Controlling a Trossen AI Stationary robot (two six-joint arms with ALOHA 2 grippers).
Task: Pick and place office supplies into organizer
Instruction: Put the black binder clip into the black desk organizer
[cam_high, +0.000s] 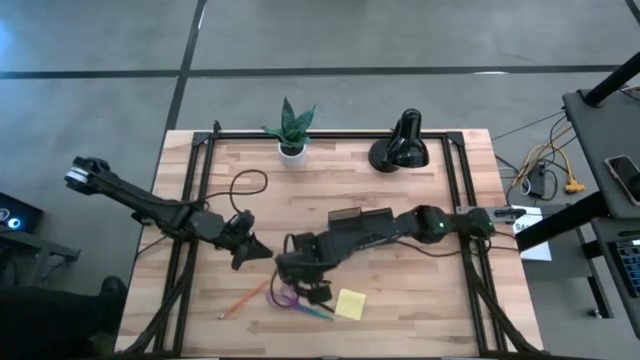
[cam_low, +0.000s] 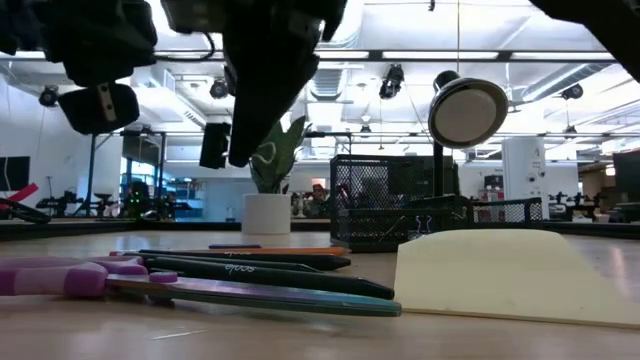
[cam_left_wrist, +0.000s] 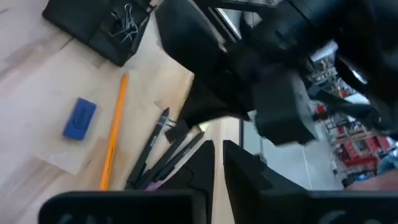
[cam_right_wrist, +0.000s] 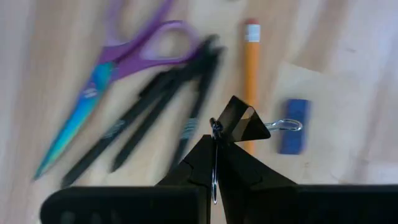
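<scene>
From above, we are seeing the left gripper (cam_high: 252, 250) hovering with its fingers pressed together, left of centre, empty, while the right gripper (cam_high: 290, 268) is reaching across to hang just above the supplies near the front edge: purple-handled scissors (cam_high: 285, 296), an orange pencil (cam_high: 243, 298) and the yellow sticky pad (cam_high: 350, 304). The organizer (cam_high: 360, 217) is sitting at mid-table beside the right arm, with a potted plant (cam_high: 291, 131) and a black lamp (cam_high: 400, 145) at the far edge. At table level, we are looking past the scissors (cam_low: 70, 277), black pens (cam_low: 270, 272) and sticky pad (cam_low: 500, 278) to the mesh-sided organizer (cam_low: 385, 215); the pens' writing is too small to read. From the left wrist, we are seeing clips (cam_left_wrist: 124, 22) lying in the organizer, plus a blue eraser (cam_left_wrist: 79, 118). From the right wrist, the fingers are pinching a black binder clip (cam_right_wrist: 239, 121) over the pencil (cam_right_wrist: 251, 74).
</scene>
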